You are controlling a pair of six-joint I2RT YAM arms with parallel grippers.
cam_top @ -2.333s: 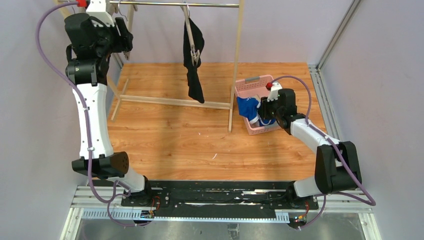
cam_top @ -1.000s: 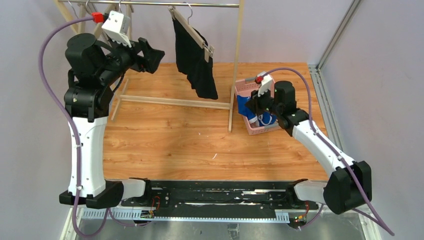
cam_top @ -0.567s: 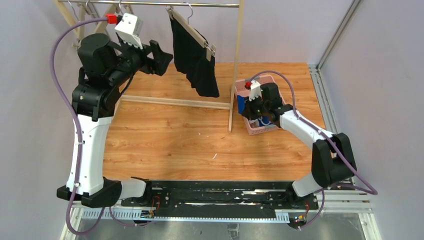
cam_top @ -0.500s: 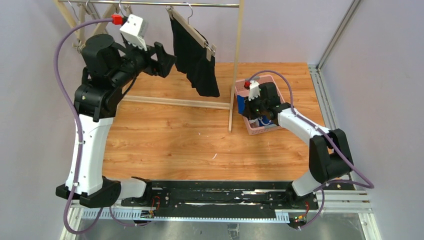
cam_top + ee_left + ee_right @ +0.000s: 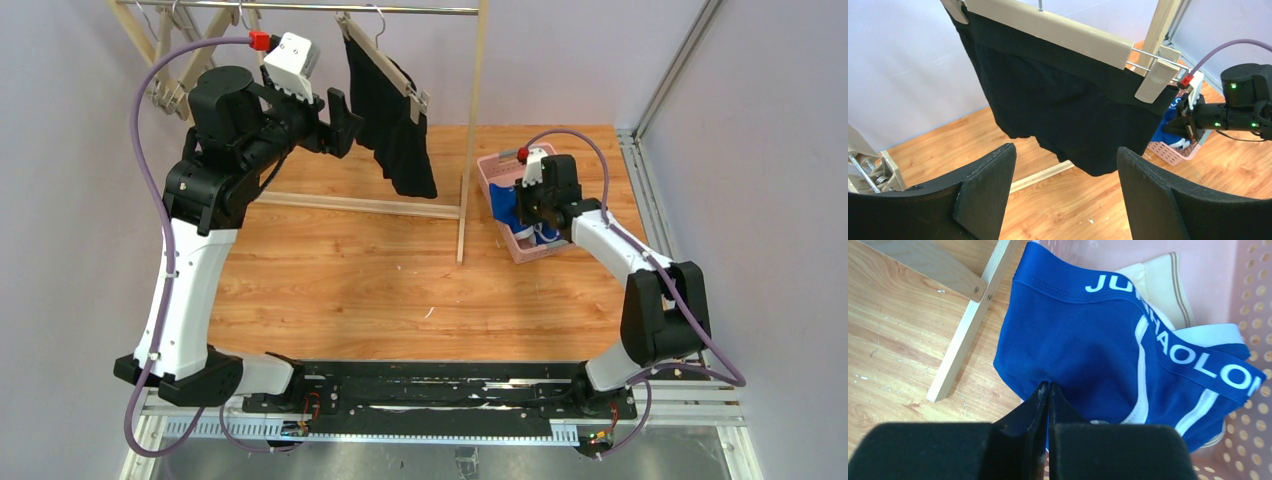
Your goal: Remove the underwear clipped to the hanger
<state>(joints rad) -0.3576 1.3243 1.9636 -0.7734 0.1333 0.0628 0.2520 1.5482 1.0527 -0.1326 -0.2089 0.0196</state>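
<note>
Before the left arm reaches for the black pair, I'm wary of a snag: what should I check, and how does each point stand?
1. Left hand open: ok.
2. Black underwear clipped to hanger: ok.
3. Cloth between the left fingers: not ok, it hangs ahead of them.
4. Blue underwear fully inside pink basket: not ok, it drapes over the rim.
5. Right hand free of blue cloth: cannot tell; shut, tips at it.

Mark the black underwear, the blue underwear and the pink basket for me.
black underwear (image 5: 1063, 110), left wrist view, middle of the hanging cloth
blue underwear (image 5: 1088, 345), right wrist view, panel below the waistband
pink basket (image 5: 1250, 285), right wrist view, perforated right wall
</note>
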